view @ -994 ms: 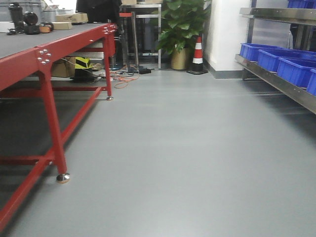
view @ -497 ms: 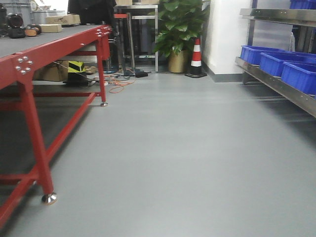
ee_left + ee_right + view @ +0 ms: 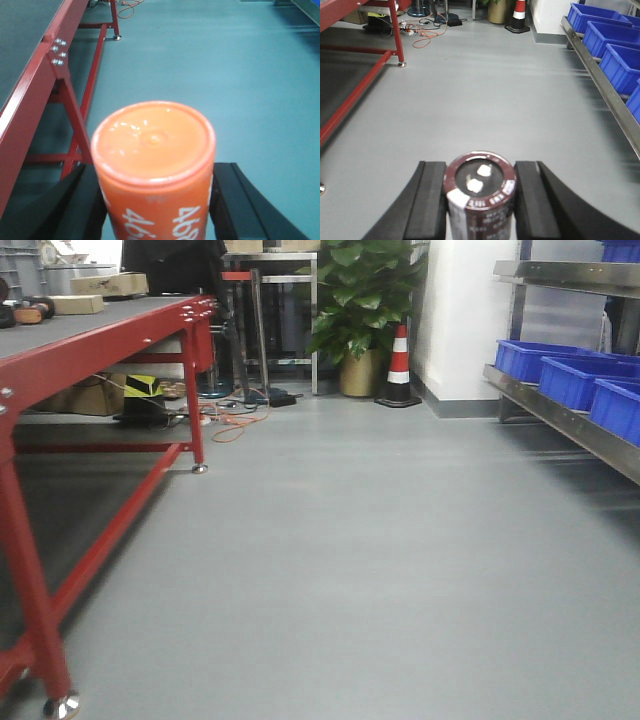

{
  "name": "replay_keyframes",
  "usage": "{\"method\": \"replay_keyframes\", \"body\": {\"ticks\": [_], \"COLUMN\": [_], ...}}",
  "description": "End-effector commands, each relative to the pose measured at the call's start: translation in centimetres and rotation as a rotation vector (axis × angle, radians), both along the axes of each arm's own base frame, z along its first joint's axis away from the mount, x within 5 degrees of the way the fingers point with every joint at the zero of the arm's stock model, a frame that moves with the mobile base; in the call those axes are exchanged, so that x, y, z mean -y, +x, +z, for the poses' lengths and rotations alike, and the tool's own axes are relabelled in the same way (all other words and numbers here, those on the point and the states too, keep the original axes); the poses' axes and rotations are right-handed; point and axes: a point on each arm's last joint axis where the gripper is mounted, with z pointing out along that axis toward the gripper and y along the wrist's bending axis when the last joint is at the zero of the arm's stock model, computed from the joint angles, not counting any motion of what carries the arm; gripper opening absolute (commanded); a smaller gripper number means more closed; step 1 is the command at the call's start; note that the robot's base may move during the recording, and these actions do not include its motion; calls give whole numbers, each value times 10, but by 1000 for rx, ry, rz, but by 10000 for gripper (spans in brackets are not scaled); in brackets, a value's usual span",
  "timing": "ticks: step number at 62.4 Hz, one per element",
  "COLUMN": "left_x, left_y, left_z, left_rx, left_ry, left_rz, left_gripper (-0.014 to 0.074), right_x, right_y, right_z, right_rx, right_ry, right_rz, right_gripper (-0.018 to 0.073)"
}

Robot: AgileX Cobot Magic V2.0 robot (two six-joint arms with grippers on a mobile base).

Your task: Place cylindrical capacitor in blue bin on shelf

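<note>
Two black pads (image 3: 431,200) of the right gripper (image 3: 480,205) clamped the sides of the cylindrical capacitor (image 3: 479,182), which stood upright at the bottom centre of the right wrist view. It looked like a rigid, squat can in a smooth dark sleeve, with a silvery rim and two pale terminals on top. It was probably light and stiff but a little slippery, so a hold across the mid-body, clear of the terminals, seemed soundest. The left gripper (image 3: 155,212) was closed likewise on a glossy orange cylinder (image 3: 154,150) with white digits, low in its view. Beyond lay a smooth, matt grey floor (image 3: 485,90). Along the right edge ran the shelf (image 3: 600,80) with its shiny steel rail, carrying open-topped blue bins (image 3: 620,62) of moulded plastic, well apart from the capacitor. Painted red table legs (image 3: 350,100) crossed the upper left.
</note>
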Motion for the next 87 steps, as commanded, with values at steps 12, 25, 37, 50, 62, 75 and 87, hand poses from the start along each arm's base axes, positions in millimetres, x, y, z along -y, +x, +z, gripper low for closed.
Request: {"method": "replay_keyframes", "body": {"ticks": [12,25,37,50,62,75,87], "left_x": [1,1,1,1,1,1,1], "left_y": [-1,-1,-1,-1,-1,-1,-1], "left_z": [3,3,3,3,3,3,3], "left_rx": [24,24,24,24,24,24,24], "left_ry": [-5,-5,-5,-5,-5,-5,-5], "left_rz": [-8,-8,-8,-8,-8,-8,-8], "left_gripper": [-111,-111,-111,-111,-111,-111,-111], "right_x": [1,1,1,1,1,1,1], "right_y": [0,0,0,0,0,0,0], "right_z": [4,4,4,4,4,4,4], "right_rx": [37,37,37,37,37,37,37], "right_ry": [-3,-3,-3,-3,-3,-3,-3], "right_rz": [-4,-4,-4,-4,-4,-4,-4], "right_gripper": [-162,-162,-162,-162,-162,-162,-162]}}
